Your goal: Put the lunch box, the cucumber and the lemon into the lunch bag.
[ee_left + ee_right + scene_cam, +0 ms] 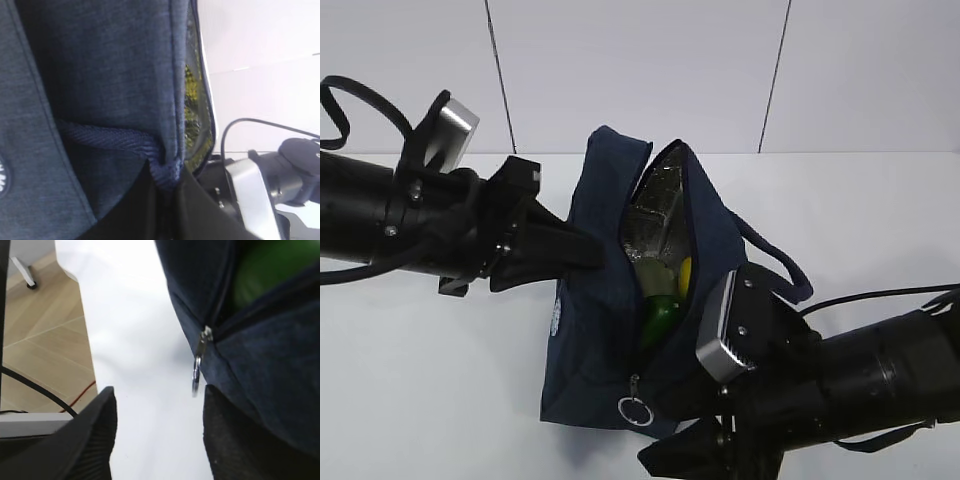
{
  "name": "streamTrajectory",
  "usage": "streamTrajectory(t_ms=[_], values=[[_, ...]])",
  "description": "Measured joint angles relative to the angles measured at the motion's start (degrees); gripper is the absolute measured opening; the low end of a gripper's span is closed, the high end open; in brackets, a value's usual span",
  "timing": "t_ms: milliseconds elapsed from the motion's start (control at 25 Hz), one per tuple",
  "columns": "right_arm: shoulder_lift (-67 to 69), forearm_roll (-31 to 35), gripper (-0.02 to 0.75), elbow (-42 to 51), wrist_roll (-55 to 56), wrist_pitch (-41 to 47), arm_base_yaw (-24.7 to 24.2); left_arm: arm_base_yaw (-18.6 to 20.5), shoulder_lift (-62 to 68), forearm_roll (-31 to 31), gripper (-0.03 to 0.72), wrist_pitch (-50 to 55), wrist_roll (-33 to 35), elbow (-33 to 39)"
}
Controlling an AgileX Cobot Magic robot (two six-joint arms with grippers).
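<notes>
Left gripper (167,200) clamped; right gripper (157,435) apparently open.

You look down at a slant across the table (440,400) onto the lunch bag (590,330). Your left wrist camera presses close against its fabric side; your right one sits low by its ring zipper pull (196,380), which the exterior view shares.

Lunch box (655,215) mostly hidden in bag (cucumber (658,318) partly too).

White table (440,400), grey panelled wall (640,60), wooden floor (40,340).
</notes>
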Motion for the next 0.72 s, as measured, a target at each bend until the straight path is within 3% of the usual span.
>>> streamTrajectory(t_ms=[720], values=[[4.22, 0.11, 0.428, -3.44, 1.03, -1.52, 0.0, 0.0, 0.0, -0.36, 0.012, 1.24, 0.0, 0.0]])
